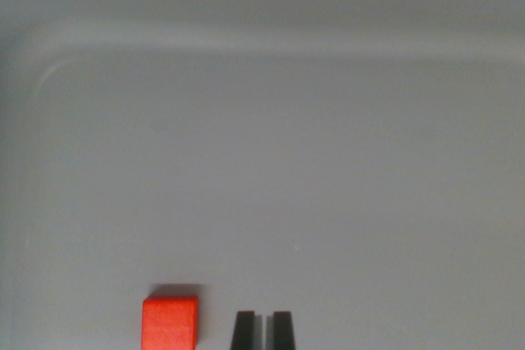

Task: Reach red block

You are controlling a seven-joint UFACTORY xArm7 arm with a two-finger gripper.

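A small red block (170, 322) lies on the grey floor of a tray, at the bottom edge of the wrist view, left of centre. My gripper (263, 332) shows as two black fingertips at the bottom edge, just to the wrist view's right of the block. The fingertips stand close together with only a thin gap and nothing between them. A narrow strip of grey floor separates the block from the left fingertip (244, 330). The block's lower part is cut off by the frame.
The grey tray (271, 47) has a raised rim curving along the top and down the wrist view's left side. A faint curved scratch (47, 75) marks the floor near the top left corner.
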